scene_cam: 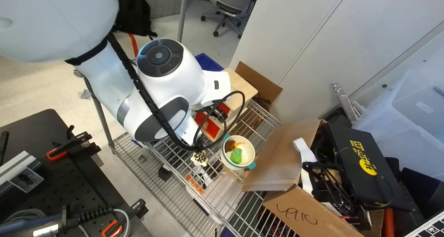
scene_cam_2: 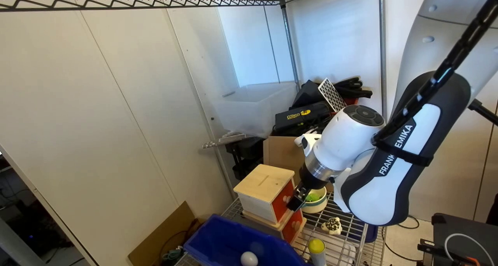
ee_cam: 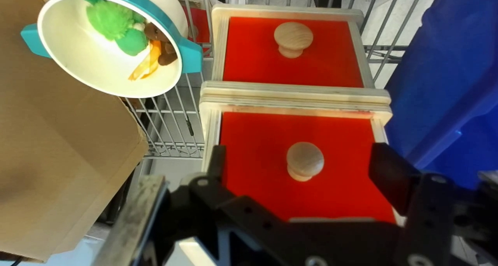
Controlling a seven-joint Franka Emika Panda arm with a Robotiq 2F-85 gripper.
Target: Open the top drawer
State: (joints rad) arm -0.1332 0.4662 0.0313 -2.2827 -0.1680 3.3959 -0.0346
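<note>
The light-wood cabinet (scene_cam_2: pixel 255 207) has two red fronts, and its top drawer (ee_cam: pixel 253 137) sits flush in its frame. That front appears below the lower drawer (ee_cam: pixel 253 60) in the wrist view, which stands upside down. A round wooden knob (ee_cam: pixel 305 159) projects from the top drawer. My gripper (ee_cam: pixel 299 163) is open, its black fingers (ee_cam: pixel 218 161) spread wide on either side of the knob without touching it. In an exterior view the gripper (scene_cam_2: pixel 297 200) points at the upper red front from close by. The arm hides part of the cabinet in an exterior view.
A blue bin (scene_cam_2: pixel 237 238) with a white ball stands beside the cabinet. Near the cabinet's front are a white-and-teal bowl (scene_cam: pixel 247 150), a spotted figure (scene_cam_2: pixel 332 226) and a yellow-capped container (scene_cam_2: pixel 317 248). An open cardboard box (scene_cam: pixel 277 154) lies past the bowl on the wire shelf.
</note>
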